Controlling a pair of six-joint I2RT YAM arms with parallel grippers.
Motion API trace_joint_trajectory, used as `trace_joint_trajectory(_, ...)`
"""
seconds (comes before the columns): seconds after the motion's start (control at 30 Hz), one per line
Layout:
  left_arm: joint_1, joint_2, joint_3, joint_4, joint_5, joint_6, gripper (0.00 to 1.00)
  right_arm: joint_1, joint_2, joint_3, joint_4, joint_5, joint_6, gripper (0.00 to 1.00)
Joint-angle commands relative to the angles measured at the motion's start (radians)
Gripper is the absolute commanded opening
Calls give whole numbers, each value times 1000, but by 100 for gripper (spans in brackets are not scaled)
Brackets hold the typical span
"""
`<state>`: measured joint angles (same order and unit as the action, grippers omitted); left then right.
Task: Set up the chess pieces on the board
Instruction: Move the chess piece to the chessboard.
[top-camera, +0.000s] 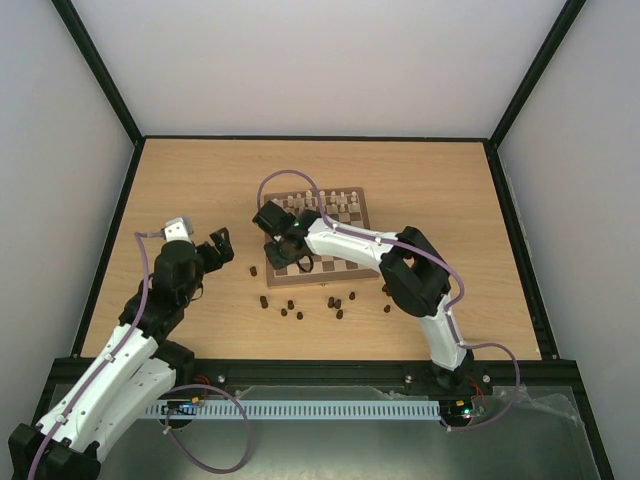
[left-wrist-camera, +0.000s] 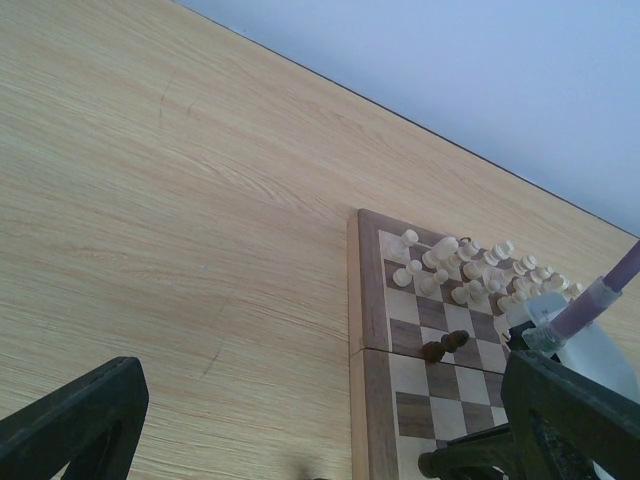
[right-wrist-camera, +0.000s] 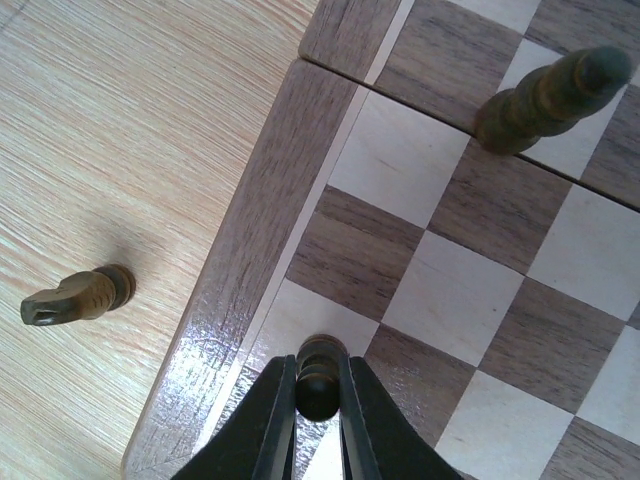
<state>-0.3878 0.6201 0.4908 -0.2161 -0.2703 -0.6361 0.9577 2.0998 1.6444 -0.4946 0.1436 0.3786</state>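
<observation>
Held piece: a small dark brown pawn-like piece (right-wrist-camera: 320, 388) is pinched between the two fingers of the right gripper (right-wrist-camera: 318, 365), at the bottom centre of the right wrist view. Its rounded top and part of its body are seen.
Place of held piece: it is held over a cream square just inside the left border of the board (right-wrist-camera: 255, 250). Whether its base touches the square cannot be told.
Standing dark piece: one taller dark piece (right-wrist-camera: 545, 95) is seen upright on a cream square at the upper right of the right wrist view, well apart from the gripper.
Standing knight: a dark knight (right-wrist-camera: 75, 297) is seen upright on the table, off the board, at the left of that view.
Loose dark pieces (top-camera: 338, 314): about a dozen are scattered on the table below the board in the top view, none touching the board.
Cream pieces (top-camera: 320, 200): they are lined up in rows along the far edge of the board.
Left gripper (left-wrist-camera: 320, 400): its fingers are spread wide and nothing is held. It is seen left of the board over bare wood.
Table (top-camera: 200, 180): a light wooden top on which the board is laid at the centre.
</observation>
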Motion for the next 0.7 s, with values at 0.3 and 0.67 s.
trace_joint_trajectory(0.3,5,-7,-12,-5,-6,-1,99,14,-20,-25,-72,-3,15,14)
trace_joint_trajectory(0.67,5,-10,-12,-6,-6,0,100,14,-18,-16,-64,1,14,21)
